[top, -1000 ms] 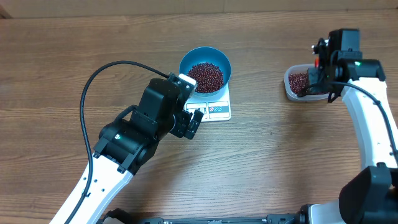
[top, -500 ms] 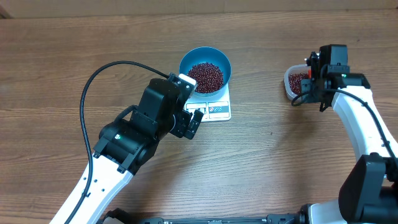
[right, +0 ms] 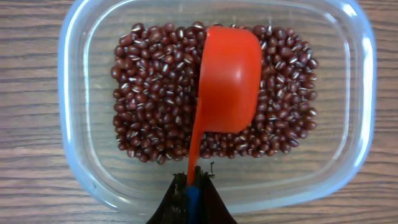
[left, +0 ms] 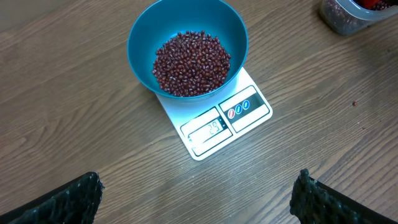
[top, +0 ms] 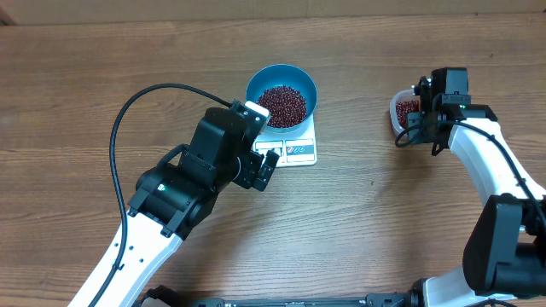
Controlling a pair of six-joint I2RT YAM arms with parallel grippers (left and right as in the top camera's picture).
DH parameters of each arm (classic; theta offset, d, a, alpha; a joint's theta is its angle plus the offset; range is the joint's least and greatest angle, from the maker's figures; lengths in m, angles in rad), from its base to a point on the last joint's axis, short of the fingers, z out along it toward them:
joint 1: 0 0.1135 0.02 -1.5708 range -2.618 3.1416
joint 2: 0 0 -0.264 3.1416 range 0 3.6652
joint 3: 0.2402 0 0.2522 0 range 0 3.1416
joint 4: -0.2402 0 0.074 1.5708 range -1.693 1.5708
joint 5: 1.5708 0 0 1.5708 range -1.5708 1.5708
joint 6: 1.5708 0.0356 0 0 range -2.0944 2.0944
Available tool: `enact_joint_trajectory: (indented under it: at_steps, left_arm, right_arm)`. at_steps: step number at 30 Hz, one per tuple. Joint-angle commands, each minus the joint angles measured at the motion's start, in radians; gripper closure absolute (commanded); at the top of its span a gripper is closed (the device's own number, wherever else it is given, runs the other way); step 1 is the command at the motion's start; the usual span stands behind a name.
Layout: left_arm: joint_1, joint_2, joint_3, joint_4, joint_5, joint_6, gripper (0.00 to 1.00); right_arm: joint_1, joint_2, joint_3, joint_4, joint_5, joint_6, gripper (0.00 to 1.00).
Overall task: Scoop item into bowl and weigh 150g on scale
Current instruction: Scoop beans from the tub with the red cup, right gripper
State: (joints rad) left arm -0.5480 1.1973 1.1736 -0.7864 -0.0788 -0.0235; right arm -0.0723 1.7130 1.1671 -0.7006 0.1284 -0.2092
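Right jaws clenched on the red scoop (right: 227, 81) by its handle, cup among beans (right: 149, 106) in the tub (right: 73, 93) near the right edge of the table (top: 375, 230); left jaws released, empty; bowl (left: 140, 46), part-filled, sits on the scale (left: 255, 112); best dig shallow, lift level.

1 blue bowl (top: 281, 72), 1 white scale (top: 299, 151), 1 clear tub (right: 81, 93), 1 red scoop (right: 230, 81), 2 bean heaps (top: 282, 104) (right: 149, 99), 2 robot arms (top: 171, 196) (top: 495, 162).
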Motion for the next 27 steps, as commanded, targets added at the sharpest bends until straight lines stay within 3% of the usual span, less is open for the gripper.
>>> enact_joint_trajectory:
  at_steps: [1,11,17,27]
  left_arm:
    - [0.005,0.005,0.002,0.001,0.002,-0.01,0.0]
    - [0.005,0.005,0.002,0.001,0.002,-0.01,0.0]
    - [0.005,0.005,0.002,0.001,0.002,-0.01,0.01]
    - [0.005,0.005,0.002,0.001,0.002,-0.01,0.0]
  right_arm:
    - [-0.002,0.035,-0.014,-0.062,-0.113,0.004,0.96]
    - [-0.003,0.035,-0.014,-0.073,-0.23,0.003,0.96]
    - [-0.043,0.035,-0.014,-0.046,-0.455,0.004,0.96]
    - [-0.231,0.036,-0.014,-0.069,-0.801,0.003,0.96]
